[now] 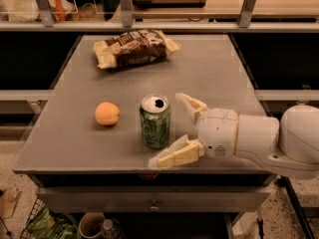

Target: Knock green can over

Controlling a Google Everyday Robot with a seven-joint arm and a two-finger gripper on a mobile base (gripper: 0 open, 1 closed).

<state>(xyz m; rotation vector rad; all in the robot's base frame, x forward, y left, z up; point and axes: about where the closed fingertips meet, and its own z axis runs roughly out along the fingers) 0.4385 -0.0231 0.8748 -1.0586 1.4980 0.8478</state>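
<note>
Orange fruit (107, 114): seen on the left of the tabletop (65, 133), a little apart from the can, with nothing touching it.
Snack bag (133, 48): laid flat toward the back, well apart from the action.
Green can (155, 122): found upright near the front edge, silver top and mouth hole facing up (so nothing's been tipped yet).
Tool (166, 129): positioned just right of the can at can height, fingers spread wide and nothing gripped. One finger is seen behind the can's right side, the other low in front of it. Contact can't be made out either way.
Progress: the approach looks pretty much done, but the knock itself is not done.
Left to do: probably just a sideways shove toward the left, until the can is laid on its side.
</note>
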